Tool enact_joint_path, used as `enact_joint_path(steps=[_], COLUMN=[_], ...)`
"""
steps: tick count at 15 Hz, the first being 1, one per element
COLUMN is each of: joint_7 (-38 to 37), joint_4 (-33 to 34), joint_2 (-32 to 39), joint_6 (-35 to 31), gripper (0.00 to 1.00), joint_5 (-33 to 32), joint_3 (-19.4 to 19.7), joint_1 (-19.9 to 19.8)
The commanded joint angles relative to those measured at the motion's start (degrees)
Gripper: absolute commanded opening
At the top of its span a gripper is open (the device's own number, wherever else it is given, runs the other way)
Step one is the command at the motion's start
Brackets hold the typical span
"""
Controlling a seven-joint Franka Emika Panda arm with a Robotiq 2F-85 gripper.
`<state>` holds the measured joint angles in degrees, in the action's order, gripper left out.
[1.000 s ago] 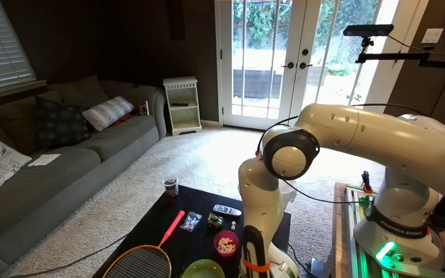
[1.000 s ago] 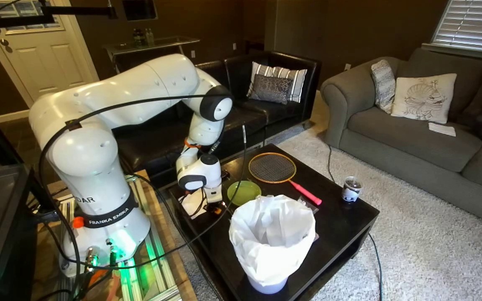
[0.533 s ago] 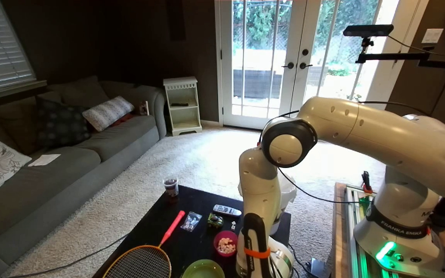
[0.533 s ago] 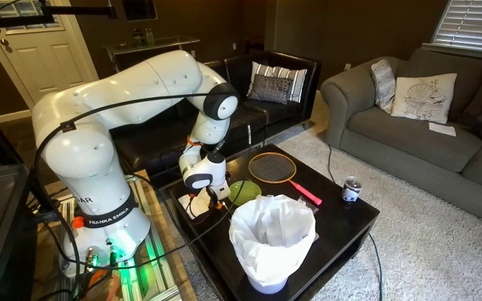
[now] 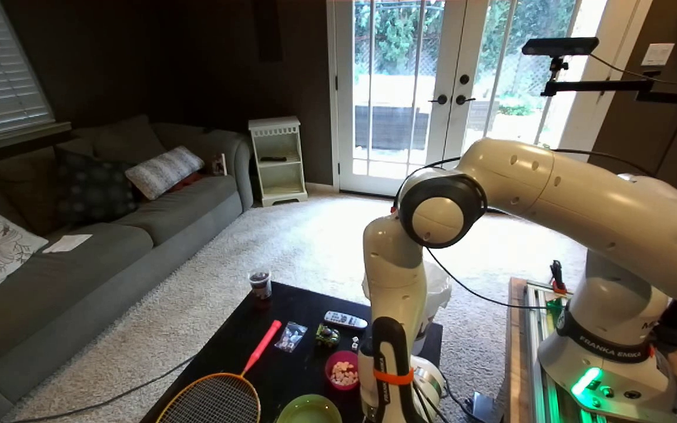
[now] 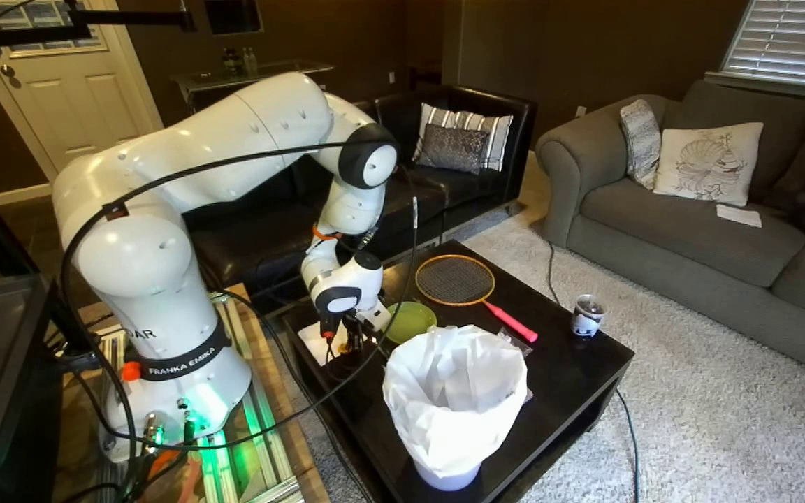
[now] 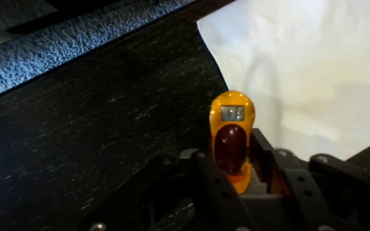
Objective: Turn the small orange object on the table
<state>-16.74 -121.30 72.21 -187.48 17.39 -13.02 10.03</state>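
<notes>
A Franka Panda arm (image 6: 263,133) bends low over a black coffee table (image 6: 563,377), its jaws standing on either side of a small orange handheld gadget (image 7: 232,138) with a dark red oval (image 7: 231,149) and a grey window (image 7: 232,113). In the wrist view the gadget's near half lies between the jaws, while its far end overlaps the left edge of a white sheet (image 7: 310,70). Whether the jaws press on its sides or merely flank them, and whether it rests flat, cannot be told from these angles. Turning it looks to be the step at hand, and trouble could come from the off-centre placement: rounded sides caught toward one end may let the gadget pivot or slip out. The sheet, if pinned underneath, could drag along and rumple. In an exterior view, a green bowl (image 6: 416,321) sits near the wrist (image 6: 364,279), to its right, with a white-lined wastebasket (image 6: 455,433) nearer; a wide swing of the arm while turning might knock either.
</notes>
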Motion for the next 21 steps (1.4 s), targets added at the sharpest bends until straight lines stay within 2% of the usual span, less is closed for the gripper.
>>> enact_joint_path(steps=[1,5,10,15,21], joint_7=[3.6,5.4,5.8,5.7,5.9], joint_4=[-1.7,-1.5,-1.0,0.4,2.0], joint_2=[-2.3,-2.1,-1.6,-0.3,1.7], joint_6=[2.8,0.9,-0.1,-0.5,-0.4], gripper=[0.08,0.08,0.08,0.08,0.08], joint_5=[-3.4,-4.8,-4.6,-4.5,-4.7], joint_3=[3.2,6.0,7.5,8.4,8.0], joint_1=[4.5,9.2,12.3,13.4,12.7])
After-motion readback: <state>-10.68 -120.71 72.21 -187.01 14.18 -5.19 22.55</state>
